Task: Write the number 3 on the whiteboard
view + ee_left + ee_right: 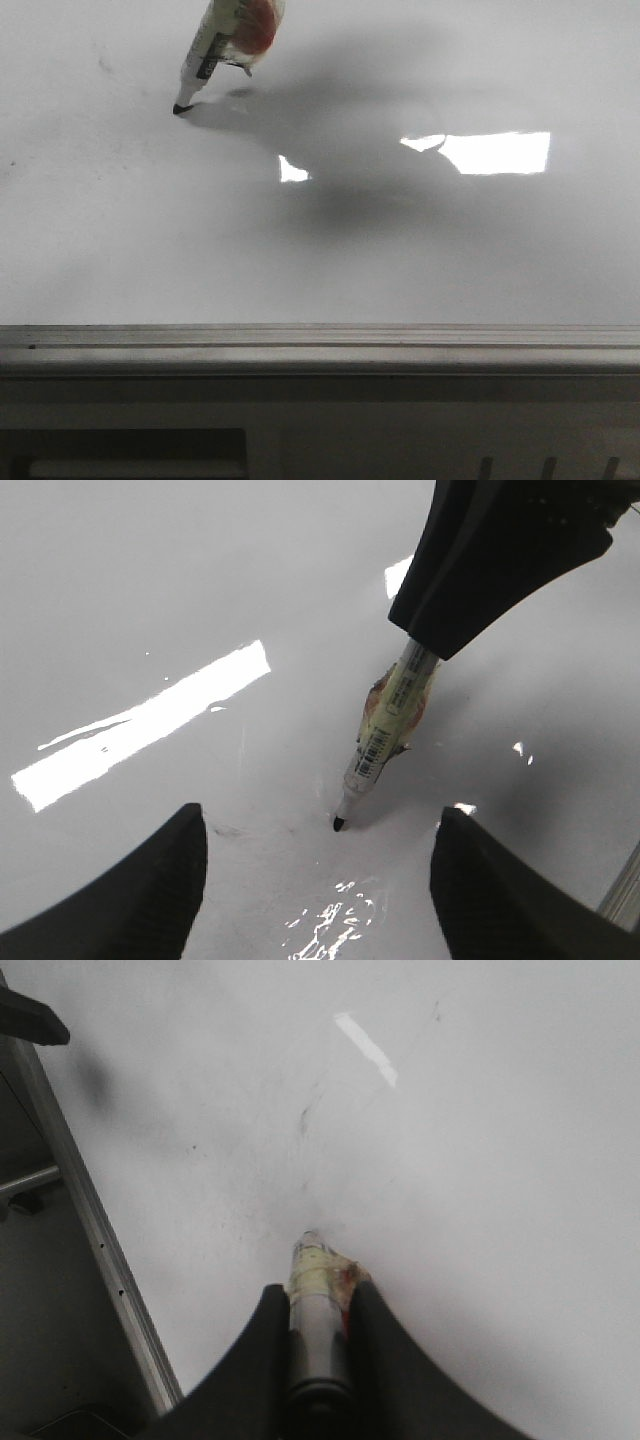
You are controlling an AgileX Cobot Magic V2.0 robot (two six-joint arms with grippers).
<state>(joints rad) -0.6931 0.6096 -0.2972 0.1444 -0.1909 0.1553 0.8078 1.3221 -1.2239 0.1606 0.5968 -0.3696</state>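
The right gripper (pixel 318 1335) was closed around a marker (pixel 225 45), its 2 dark fingers (pixel 385 1360) pressing the barrel from both sides. The marker was tilted, and its black tip (pixel 181 108) touched, or almost touched, the whiteboard (pixel 420 260) in the far left part of the board; I could not tell if there was real contact. The barrel was white with a barcode label, and some yellowish tape with an orange patch was wrapped around it near the fingers.

The left gripper (pixel 315 880) hung over the board well away from the marker tip, its 2 fingers spread wide apart and holding nothing.

I could see no finished number 3 on the board, only a few faint grey smudges (pixel 305 1120) and bright glare patches (pixel 495 152). A grey metal rail (pixel 320 345) ran along the near edge of the board.
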